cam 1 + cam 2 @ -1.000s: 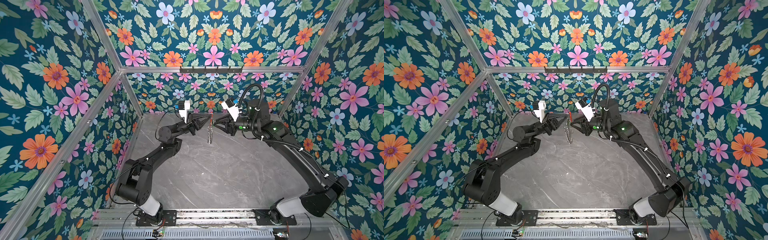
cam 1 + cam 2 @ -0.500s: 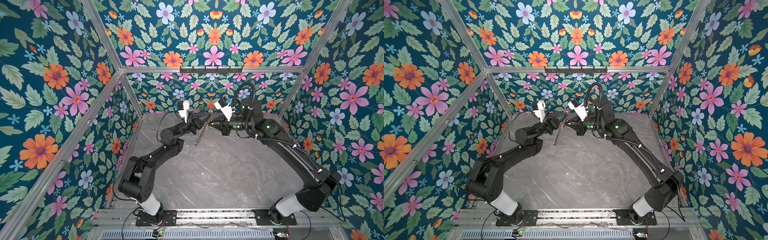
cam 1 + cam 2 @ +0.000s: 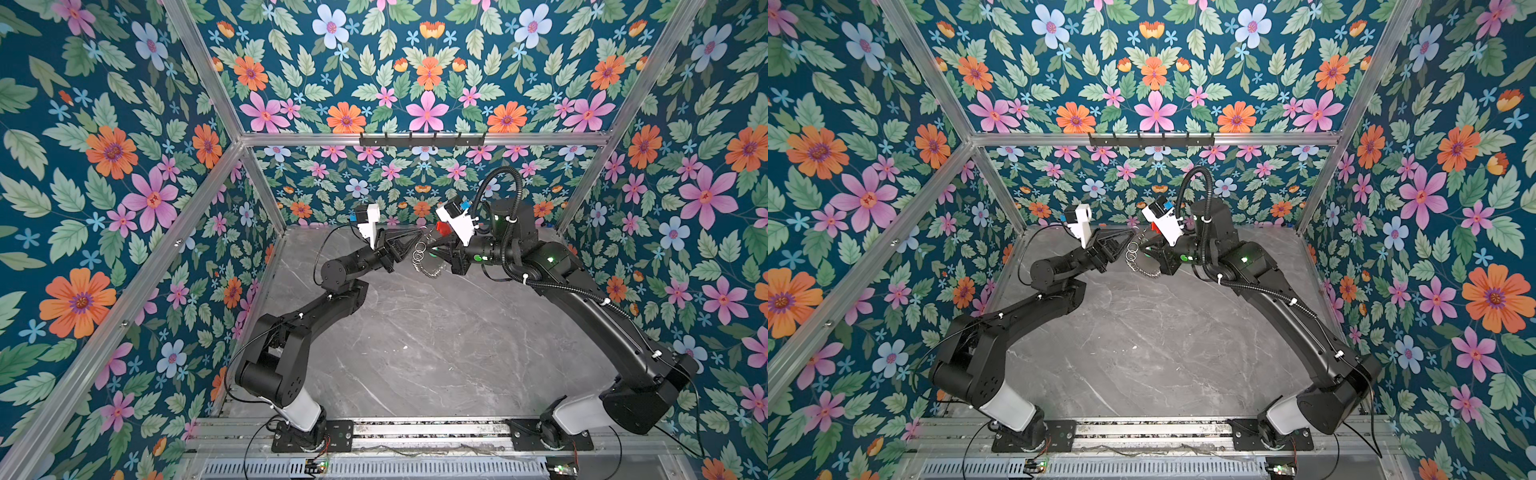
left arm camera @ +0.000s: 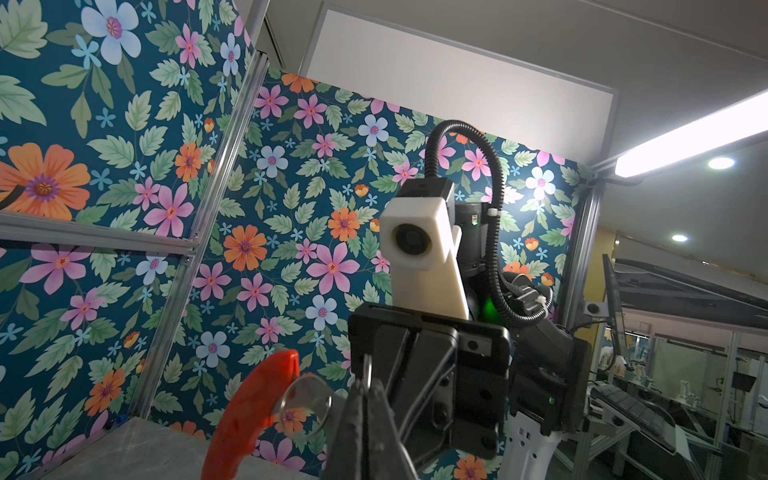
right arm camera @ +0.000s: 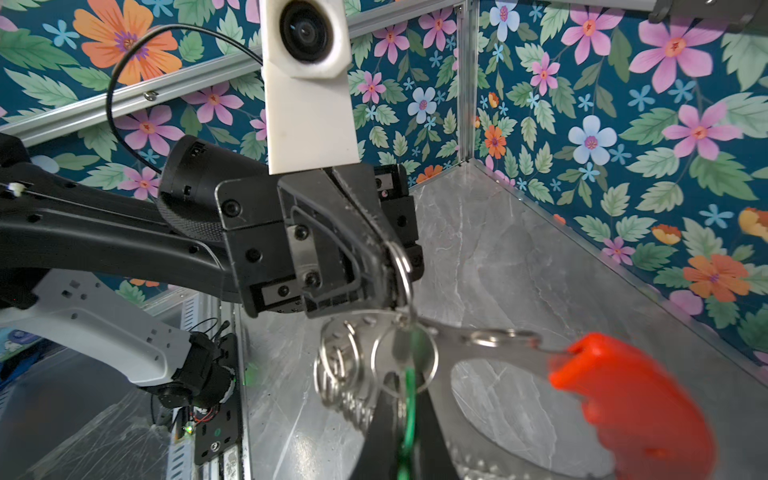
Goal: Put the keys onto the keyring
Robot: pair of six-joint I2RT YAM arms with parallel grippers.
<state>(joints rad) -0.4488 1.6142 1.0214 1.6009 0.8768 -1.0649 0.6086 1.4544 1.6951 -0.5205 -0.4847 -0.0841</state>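
High over the back of the table, both grippers meet at the keyring (image 3: 432, 272), a thin metal hoop (image 5: 453, 330) with a red plastic arc (image 5: 636, 407) (image 4: 249, 415) and several small silver split rings (image 5: 336, 365). My left gripper (image 3: 409, 249) (image 4: 365, 392) is shut on a ring of the keyring. The keys, a thin bright green tag (image 5: 409, 386) seen edge-on, sit between the fingers of my right gripper (image 5: 409, 399) (image 3: 434, 254), which is shut on the tag right against the hoop. In both top views the tag shows only as a small green glint (image 3: 1148, 255).
The grey marble table (image 3: 415, 353) lies below both arms. Floral walls with aluminium posts (image 3: 257, 183) close in left, right and back. A black hook rail (image 3: 422, 139) runs along the back wall. The arm bases stand on the front rail (image 3: 415, 432).
A second ago the keyring hung straight down from the left gripper; now it is tilted between the two grippers. The right gripper has closed and shifted slightly left.
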